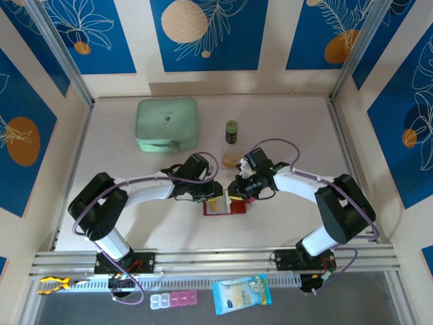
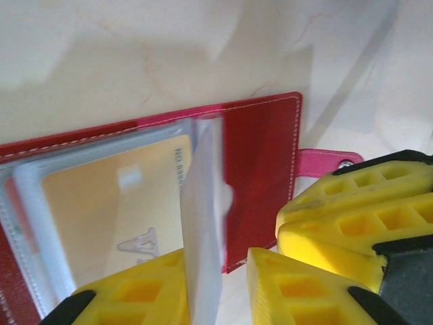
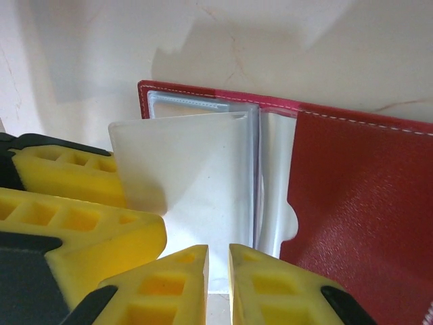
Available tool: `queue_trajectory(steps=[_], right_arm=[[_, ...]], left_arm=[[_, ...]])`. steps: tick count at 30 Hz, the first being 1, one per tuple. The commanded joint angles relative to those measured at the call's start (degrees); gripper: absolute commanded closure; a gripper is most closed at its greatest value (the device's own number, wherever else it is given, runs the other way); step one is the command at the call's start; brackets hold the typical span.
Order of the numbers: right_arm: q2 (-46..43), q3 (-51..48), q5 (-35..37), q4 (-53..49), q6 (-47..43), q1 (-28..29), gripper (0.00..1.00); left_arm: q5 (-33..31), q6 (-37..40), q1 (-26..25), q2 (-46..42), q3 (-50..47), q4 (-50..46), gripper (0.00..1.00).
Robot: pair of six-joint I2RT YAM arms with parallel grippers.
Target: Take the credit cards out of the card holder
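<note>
**Card holder and fingers, three views.** The dark-red card holder (image 1: 237, 208) was seen lying open on the pale surface (image 1: 298, 128), near the front edge, with both arms bent inward over it. A clear sleeve (image 2: 203, 203) was seen standing upright from the spine.

The left fingers (image 2: 169, 274) were set narrowly apart with this sleeve between them. The sleeve was laid against one finger and a thin gap was visible beside the other, so a firm grip could not be confirmed.

The right fingers (image 3: 196, 271) were almost closed, with only a narrow slit between them, and nothing was seen to be gripped there. They were placed over the middle of the holder, just beside the left fingers.

A yellow-orange credit card (image 2: 108, 217) was seen inside a flat sleeve of the holder, to the left of the upright sleeve in the left wrist view. A pink snap tab (image 2: 321, 162) was seen projecting from the holder's outer edge, just beside the right fingers.

Well apart, toward the back of the surface, a mint-green zip case (image 1: 167, 124) and a small green-capped bottle (image 1: 231, 132) were seen.
</note>
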Motion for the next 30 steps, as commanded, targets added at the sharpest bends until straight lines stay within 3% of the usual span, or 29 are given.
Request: queue_trajectory(steps=[1, 15, 19, 30], right_arm=[[-2.43, 1.21, 0.61, -3.24, -0.5, -0.85, 0.84], [-10.74, -1.4, 2.24, -7.36, -2.12, -6.0, 0.8], [-13.39, -2.4, 2.26, -8.69, -2.82, -8.24, 0.76], [-14.53, -4.33, -0.11, -7.09, -1.83, -9.51, 0.74]], left_arm=[[1.14, -0.32, -1.05, 1.35, 2.14, -0.87, 0.72], [2.14, -0.12, -3.55, 7.61, 9.45, -1.75, 0.6], [2.4, -0.05, -4.31, 9.67, 11.78, -2.09, 0.56], [1.65, 0.93, -4.55, 10.12, 13.0, -3.73, 0.53]])
